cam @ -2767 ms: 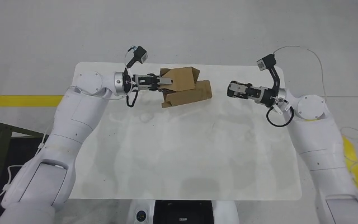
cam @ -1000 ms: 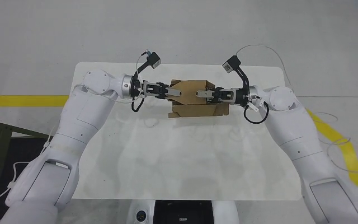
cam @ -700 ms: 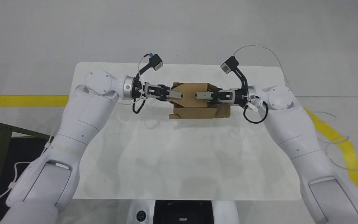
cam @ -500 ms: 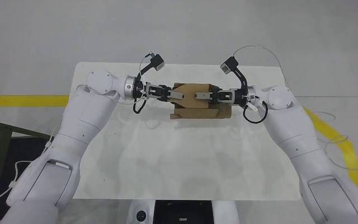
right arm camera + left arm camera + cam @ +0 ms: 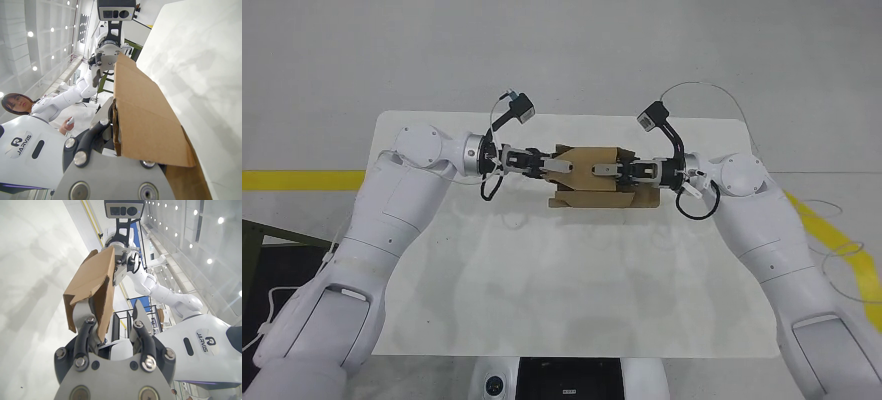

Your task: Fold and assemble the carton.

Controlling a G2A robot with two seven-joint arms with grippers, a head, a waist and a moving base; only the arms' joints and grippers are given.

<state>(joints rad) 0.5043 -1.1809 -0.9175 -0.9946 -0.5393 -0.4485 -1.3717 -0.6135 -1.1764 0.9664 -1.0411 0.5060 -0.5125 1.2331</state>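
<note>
Brown cardboard forms the carton (image 5: pixel 602 182), which is carried between the two arms over the far part of the table (image 5: pixel 542 300) and seems to be lifted clear of it. It is half opened into a sleeve, with loose flaps at the ends.

The left gripper (image 5: pixel 556 166) is spread wide. One finger is tucked inside the end wall and the other finger (image 5: pixel 140 313) stands free in the air, so nothing is pinched there. The right gripper (image 5: pixel 605 171) is set at the opposite end; it is clamped on the board.

The step in hand is judged to be letting go with the left gripper while the right one holds the carton. This is best done with the left finger drawn gently out of the end wall. The right end should be held steady, so that the board is neither twisted nor torn and the sleeve is not dropped.
</note>
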